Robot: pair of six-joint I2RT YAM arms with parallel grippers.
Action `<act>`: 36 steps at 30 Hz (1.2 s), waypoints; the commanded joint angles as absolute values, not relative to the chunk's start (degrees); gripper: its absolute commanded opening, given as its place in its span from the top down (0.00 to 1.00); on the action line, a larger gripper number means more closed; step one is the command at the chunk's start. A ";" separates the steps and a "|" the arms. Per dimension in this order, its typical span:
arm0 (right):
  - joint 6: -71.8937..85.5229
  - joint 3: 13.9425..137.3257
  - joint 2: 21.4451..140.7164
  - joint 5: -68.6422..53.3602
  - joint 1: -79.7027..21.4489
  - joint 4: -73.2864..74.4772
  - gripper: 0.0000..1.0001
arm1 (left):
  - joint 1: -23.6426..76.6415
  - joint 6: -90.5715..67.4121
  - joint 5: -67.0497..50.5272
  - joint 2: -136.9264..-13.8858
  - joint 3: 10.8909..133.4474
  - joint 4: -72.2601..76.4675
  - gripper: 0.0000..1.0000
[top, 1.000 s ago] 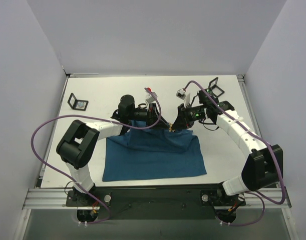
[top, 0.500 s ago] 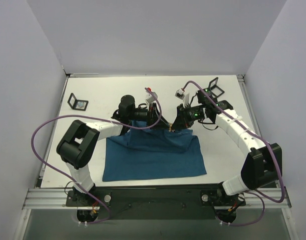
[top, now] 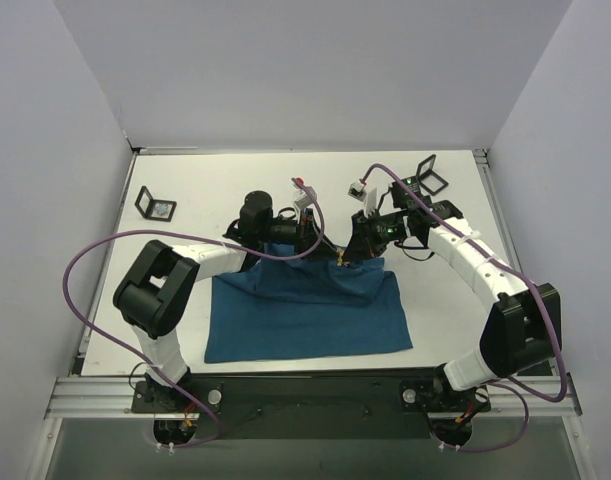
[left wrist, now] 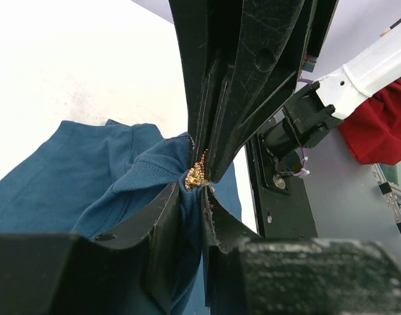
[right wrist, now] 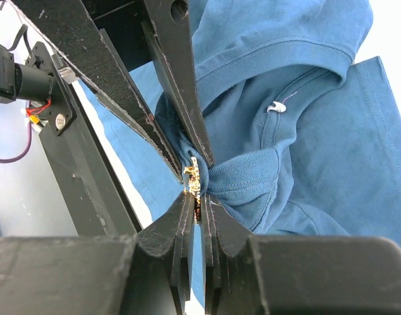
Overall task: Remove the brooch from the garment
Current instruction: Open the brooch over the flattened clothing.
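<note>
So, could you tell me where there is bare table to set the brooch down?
Bare table lies right of the garment, inside the right arm's curve, and along the far edge between the left frame and the right frames. It is crowded at the garment's far edge, where the left gripper and right gripper meet at the brooch.

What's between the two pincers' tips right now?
The brooch, set in a bunched fold of the garment. The right pincer grips it, and the left pincer pinches cloth beside it. Both wrist views show this.
</note>
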State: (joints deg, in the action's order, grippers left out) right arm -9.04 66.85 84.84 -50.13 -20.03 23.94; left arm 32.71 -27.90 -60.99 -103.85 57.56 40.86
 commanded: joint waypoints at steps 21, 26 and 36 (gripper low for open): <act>-10.20 69.26 86.05 -48.60 -20.48 23.47 1.00 | 34.63 -30.06 -64.16 -102.92 58.45 45.52 0.69; -10.20 69.35 86.31 -48.52 -20.48 23.55 1.00 | 34.89 -30.41 -64.86 -103.27 58.62 45.79 0.69; -10.28 69.43 86.40 -48.52 -20.57 23.73 1.00 | 35.51 -33.04 -66.44 -104.33 58.62 48.95 0.69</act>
